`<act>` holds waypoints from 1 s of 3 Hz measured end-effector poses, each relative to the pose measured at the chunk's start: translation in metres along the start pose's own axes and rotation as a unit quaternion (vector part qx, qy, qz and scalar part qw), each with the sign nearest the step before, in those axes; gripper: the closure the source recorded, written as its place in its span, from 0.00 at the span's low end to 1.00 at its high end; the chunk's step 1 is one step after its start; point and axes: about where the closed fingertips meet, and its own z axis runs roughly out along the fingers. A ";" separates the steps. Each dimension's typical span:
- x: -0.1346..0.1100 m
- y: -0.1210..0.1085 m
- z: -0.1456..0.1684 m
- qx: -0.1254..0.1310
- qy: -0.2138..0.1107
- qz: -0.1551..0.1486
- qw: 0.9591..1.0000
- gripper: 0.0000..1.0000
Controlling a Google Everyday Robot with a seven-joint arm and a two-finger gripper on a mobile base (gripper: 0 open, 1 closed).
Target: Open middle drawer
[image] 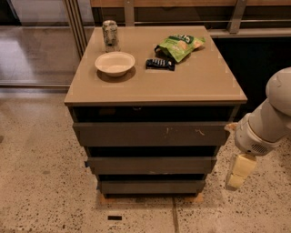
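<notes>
The tan-topped cabinet (200, 86) stands in the middle of the view with three stacked grey drawer fronts. The top front (150, 134) bears pale scratch marks. The middle drawer (150, 164) is the plain dark grey front below it, shut flush in line with the others. The lowest front (152, 185) sits under it. My gripper (238, 172) hangs at the end of the white arm (268, 123), to the right of the cabinet at about the height of the middle drawer, apart from it.
On the cabinet top stand a can (109, 32), a white bowl (115, 63), a dark snack bar (160, 64) and a green chip bag (179, 45). Speckled floor (41, 182) lies in front and to the left. A railing (182, 3) runs behind.
</notes>
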 end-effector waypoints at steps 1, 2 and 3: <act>0.007 0.006 0.008 0.009 -0.007 -0.006 1.000 0.00; 0.016 0.011 0.026 0.018 -0.018 -0.027 0.999 0.00; 0.027 0.009 0.049 0.009 -0.032 -0.053 0.998 0.00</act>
